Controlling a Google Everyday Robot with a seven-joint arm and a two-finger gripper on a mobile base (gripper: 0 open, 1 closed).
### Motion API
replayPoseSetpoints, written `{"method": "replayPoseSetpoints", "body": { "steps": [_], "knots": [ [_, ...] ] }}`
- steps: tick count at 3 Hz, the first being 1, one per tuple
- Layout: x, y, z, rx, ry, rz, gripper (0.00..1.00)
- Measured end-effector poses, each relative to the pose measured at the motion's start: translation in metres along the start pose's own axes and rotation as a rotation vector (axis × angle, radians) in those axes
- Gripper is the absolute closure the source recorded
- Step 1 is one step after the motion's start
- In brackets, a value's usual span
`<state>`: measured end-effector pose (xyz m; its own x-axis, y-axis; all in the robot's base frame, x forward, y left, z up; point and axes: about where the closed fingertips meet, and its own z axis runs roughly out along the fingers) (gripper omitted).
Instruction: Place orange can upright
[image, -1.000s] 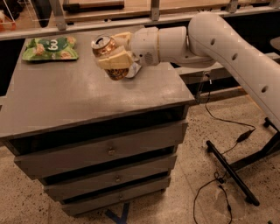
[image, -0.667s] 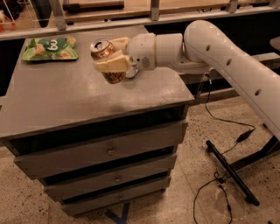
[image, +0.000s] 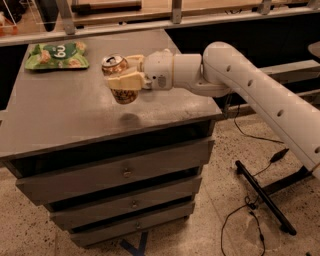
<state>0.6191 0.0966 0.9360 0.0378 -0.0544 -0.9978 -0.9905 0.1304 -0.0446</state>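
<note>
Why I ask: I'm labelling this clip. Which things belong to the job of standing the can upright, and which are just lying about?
Part of the job:
orange can, held above the cabinet
hand, closed around the can
cabinet top, where the can would stand

Just lying about:
green snack bag, far left corner of the top
black stand and cables on the floor

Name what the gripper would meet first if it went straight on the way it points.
Likely nothing: the gripper, shut on the orange can, points picture-left above the cabinet top; its line seems to pass in front of the green snack bag, depth unclear.
</note>
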Motion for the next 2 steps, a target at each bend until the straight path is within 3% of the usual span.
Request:
{"method": "replayPoseSetpoints", "body": {
  "steps": [2],
  "knots": [
    [0.0209, -0.0087, 0.0012, -0.006, -0.031, 0.051, 1.0]
  ]
}}
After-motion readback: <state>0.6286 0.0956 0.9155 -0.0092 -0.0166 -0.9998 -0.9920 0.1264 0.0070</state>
